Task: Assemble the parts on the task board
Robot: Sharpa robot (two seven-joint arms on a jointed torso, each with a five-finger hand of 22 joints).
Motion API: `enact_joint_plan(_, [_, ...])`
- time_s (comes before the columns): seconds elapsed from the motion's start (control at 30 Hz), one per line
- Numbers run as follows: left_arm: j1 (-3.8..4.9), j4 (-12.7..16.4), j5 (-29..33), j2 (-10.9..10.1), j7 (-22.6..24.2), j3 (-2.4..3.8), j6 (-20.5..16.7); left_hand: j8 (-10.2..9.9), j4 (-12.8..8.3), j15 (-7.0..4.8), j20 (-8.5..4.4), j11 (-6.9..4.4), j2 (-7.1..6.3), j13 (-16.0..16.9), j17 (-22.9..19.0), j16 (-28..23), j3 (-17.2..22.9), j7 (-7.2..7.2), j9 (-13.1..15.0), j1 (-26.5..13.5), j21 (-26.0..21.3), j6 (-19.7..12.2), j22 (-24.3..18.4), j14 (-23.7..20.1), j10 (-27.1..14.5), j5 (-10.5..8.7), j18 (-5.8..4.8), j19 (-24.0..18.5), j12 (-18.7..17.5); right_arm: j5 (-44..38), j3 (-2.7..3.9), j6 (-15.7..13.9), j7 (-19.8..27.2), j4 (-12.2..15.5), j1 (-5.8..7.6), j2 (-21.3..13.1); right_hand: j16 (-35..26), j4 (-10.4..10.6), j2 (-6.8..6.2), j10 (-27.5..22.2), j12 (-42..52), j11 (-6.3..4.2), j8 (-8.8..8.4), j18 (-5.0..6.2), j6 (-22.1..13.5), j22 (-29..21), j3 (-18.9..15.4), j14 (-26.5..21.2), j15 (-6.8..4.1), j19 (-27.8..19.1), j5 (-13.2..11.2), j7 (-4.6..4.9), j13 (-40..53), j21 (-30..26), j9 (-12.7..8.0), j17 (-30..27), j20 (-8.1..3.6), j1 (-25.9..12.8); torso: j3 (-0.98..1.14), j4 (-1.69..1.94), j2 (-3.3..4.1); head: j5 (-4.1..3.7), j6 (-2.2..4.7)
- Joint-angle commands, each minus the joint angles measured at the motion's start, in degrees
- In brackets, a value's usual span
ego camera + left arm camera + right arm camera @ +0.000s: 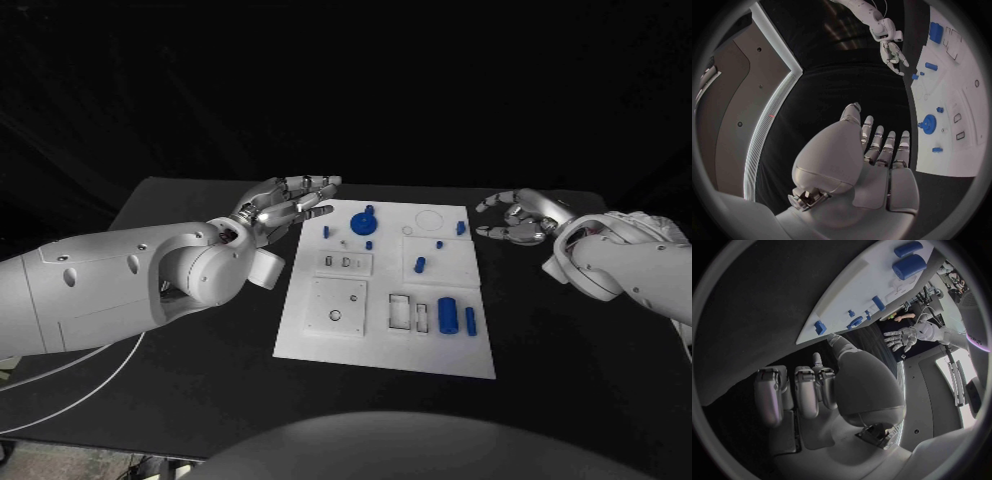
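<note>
A: Looks like the start, nothing's grabbed. The task board (387,335) sits mid-table, left hand (289,205) at its 10 o'clock, fingers straight and slightly apart, empty.

B: Right hand (516,217) at 2 o'clock, fingers loosely curled, empty too. Next it probably reaches for a part, maybe the blue gear (364,221). Nothing's blocking.

Dim black surroundings, brightly lit white task board (387,345), sharp focus, fisheye-bent wrist-view edges
</note>
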Motion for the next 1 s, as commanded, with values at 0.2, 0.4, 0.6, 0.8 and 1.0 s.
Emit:
enact_joint_plan(0.2, [-0.08,0.14,-0.29,-0.03,0.49,0.04,1.01,0.33,-0.02,-0.16,-0.04,0.14,0.07,0.08,0.05,0.15,0.22,0.23,0.08,0.44,0.35,0.26,0.05,0.23,0.34,0.19,-0.48,0.30,0.19,0.86,0.00,1.79,1.58,-1.84,-0.91,1.74,0.20,0.29,-0.21,6.08,0.22,0.63,2.45,-0.20,-1.82,13.65,0.30,5.98,0.71,2.44,3.22,0.18,15.05,-0.30,1.79,15.07,0.59,0.39,-0.03,0.12,-0.09,-0.24,0.00])
enact_joint_plan(0.4, [-0.16,0.14,-0.29,-0.04,0.45,0.04,1.10,0.37,-0.09,-0.23,-0.06,0.16,0.09,0.09,0.03,0.10,0.33,0.24,0.08,0.56,0.34,0.31,0.03,0.16,0.37,0.24,-0.55,0.29,0.27,0.97,0.01,2.27,1.44,-3.17,-1.36,2.83,0.20,0.40,-0.21,6.08,0.22,0.72,3.00,-0.18,-1.97,13.62,0.39,5.98,0.76,2.37,3.59,0.33,15.05,-0.37,2.12,15.07,0.63,0.31,-0.07,0.14,-0.18,-0.03,0.00])
enact_joint_plan(0.6, [-0.21,0.18,-0.32,-0.07,0.41,0.04,1.22,0.37,-0.09,-0.23,-0.06,0.16,0.09,0.09,0.03,0.10,0.33,0.24,0.08,0.56,0.34,0.31,0.03,0.16,0.37,0.24,-0.55,0.29,0.27,1.41,0.02,2.19,1.65,-4.10,-1.69,3.54,0.20,0.44,-0.20,6.08,0.22,0.80,3.46,-0.17,-2.23,13.62,0.54,5.98,0.83,2.36,4.14,0.42,15.05,-0.38,2.41,15.07,0.69,0.32,-0.11,0.16,-0.21,-0.11,0.00])
enact_joint_plan(0.8, [-0.26,0.20,-0.35,-0.27,0.26,0.04,1.27,0.37,-0.09,-0.23,-0.06,0.16,0.09,0.09,0.03,0.10,0.33,0.24,0.08,0.56,0.34,0.31,0.03,0.16,0.37,0.24,-0.55,0.29,0.27,1.69,0.04,2.07,1.78,-5.09,-1.85,4.38,0.20,0.45,-0.22,6.08,0.22,0.83,3.55,-0.18,-2.42,13.63,0.58,5.98,0.85,2.38,4.29,0.45,15.05,-0.36,2.47,15.07,0.70,0.32,-0.12,0.02,-0.22,0.51,0.00])
enact_joint_plan(1.0, [-0.29,0.22,-0.36,-0.24,0.08,0.04,1.36,0.41,-0.12,-0.26,-0.06,0.18,0.09,0.10,0.03,0.14,0.40,0.26,0.09,0.62,0.33,0.37,0.02,0.15,0.42,0.26,-0.59,0.28,0.41,1.79,0.06,2.31,1.81,-6.07,-1.88,4.90,0.20,0.60,-0.26,6.08,0.22,0.88,3.65,-0.16,-2.82,13.60,0.58,5.98,0.90,2.32,4.15,0.52,15.05,-0.42,2.52,15.07,0.74,0.14,-0.16,0.32,-0.29,0.25,0.00])
